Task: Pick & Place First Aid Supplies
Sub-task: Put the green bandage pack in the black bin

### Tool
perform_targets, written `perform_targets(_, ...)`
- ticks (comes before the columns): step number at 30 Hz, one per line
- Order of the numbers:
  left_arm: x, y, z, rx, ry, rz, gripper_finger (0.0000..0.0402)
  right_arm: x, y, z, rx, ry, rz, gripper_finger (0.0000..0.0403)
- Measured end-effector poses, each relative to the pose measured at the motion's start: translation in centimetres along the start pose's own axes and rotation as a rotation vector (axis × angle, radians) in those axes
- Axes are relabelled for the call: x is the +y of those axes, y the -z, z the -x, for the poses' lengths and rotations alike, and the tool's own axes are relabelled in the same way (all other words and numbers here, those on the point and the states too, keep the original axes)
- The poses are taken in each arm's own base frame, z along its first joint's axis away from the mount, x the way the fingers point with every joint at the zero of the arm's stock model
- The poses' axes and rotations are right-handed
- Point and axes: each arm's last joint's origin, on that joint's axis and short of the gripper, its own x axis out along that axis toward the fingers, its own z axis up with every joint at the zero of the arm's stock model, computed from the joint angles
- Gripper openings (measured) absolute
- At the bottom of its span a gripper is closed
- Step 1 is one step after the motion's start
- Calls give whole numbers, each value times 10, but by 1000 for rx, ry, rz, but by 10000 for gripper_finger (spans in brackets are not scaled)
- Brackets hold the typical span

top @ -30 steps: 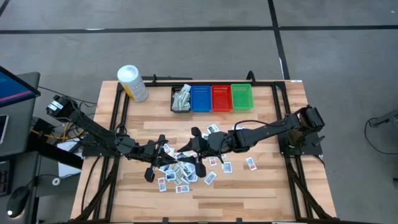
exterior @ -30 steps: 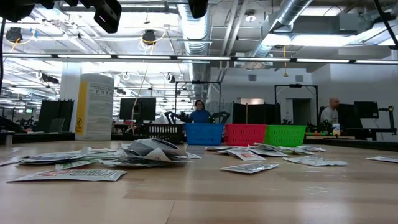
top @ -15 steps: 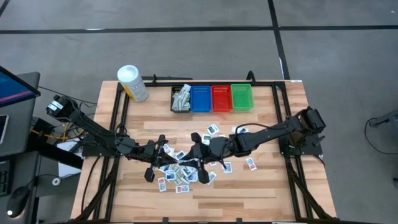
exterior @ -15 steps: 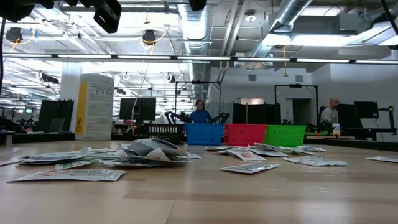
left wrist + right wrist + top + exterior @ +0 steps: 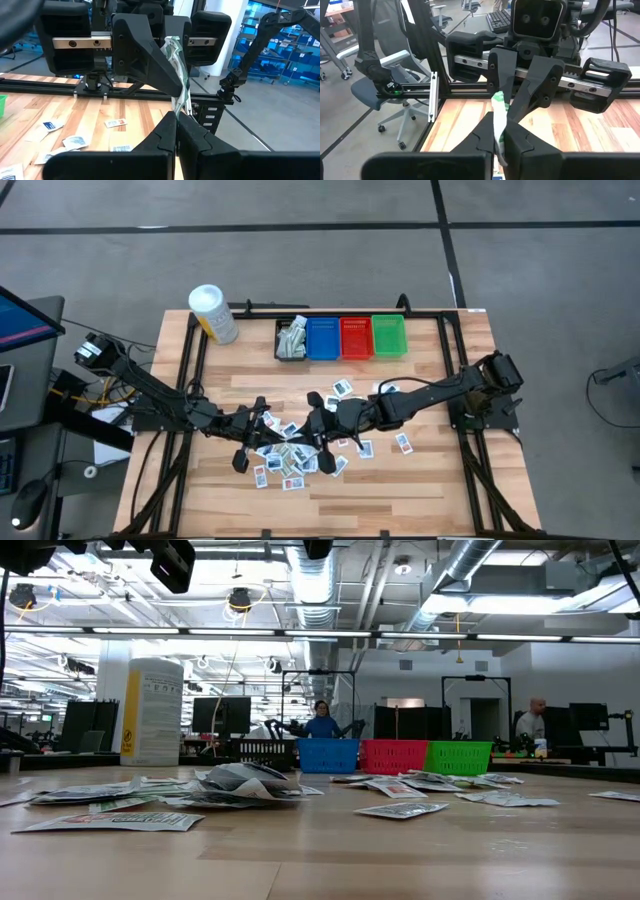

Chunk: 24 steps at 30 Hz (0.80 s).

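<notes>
The first aid supplies are small flat white packets with blue or red marks, scattered over the middle of the wooden table (image 5: pixel 290 465) (image 5: pixel 240 785). My two grippers face each other over this pile. My left gripper (image 5: pixel 278 437) and my right gripper (image 5: pixel 300 436) are both shut on one pale packet with green marks (image 5: pixel 175 65) (image 5: pixel 498 112), which spans the short gap between them. In the high view the fingers hide this packet. Neither gripper's fingers show in the low view. My left gripper pinches the packet's near end (image 5: pixel 178 109) between its two fingers. The fingers come level from the table's left. The packet stands on edge, runs away from the fingers toward the other gripper, and is clear of the table. My right gripper pinches the packet's opposite end (image 5: pixel 498 131) between its two fingers. The fingers come level from the table's right, along the packet. The packet's far end (image 5: pixel 499 96) reaches the left gripper's fingertips (image 5: pixel 512 102).
A black bin (image 5: pixel 291 340) holding packets, a blue bin (image 5: pixel 323 338), a red bin (image 5: pixel 356 337) and a green bin (image 5: pixel 388 336) stand in a row at the far edge. A white tub with a yellow label (image 5: pixel 213 313) stands at the far left. Loose packets (image 5: pixel 402 443) lie to the right.
My right gripper has gone slightly toward the table's near edge, beside my left gripper, and now stands still there. My left gripper has kept still.
</notes>
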Motion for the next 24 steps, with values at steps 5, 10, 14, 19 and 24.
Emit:
perform_targets(5, 0, 1, 0, 5, -1, -1, 6, 0, 0, 0, 2, 0, -1, 3)
perform_targets(10, 0, -1, 0, -4, -1, 5, 6, 0, -8, 9, 1, 4, 0, 7)
perform_targets(14, 0, 1, 0, 8, -2, 0, 6, -1, -17, 21, 19, 13, -1, 7)
perform_targets(19, 0, 1, 0, 10, -2, -3, 6, 0, -22, 31, 43, 15, 0, 7)
perform_targets(24, 0, 1, 0, 12, -1, -4, 6, 0, -25, 40, 79, 22, 3, 7)
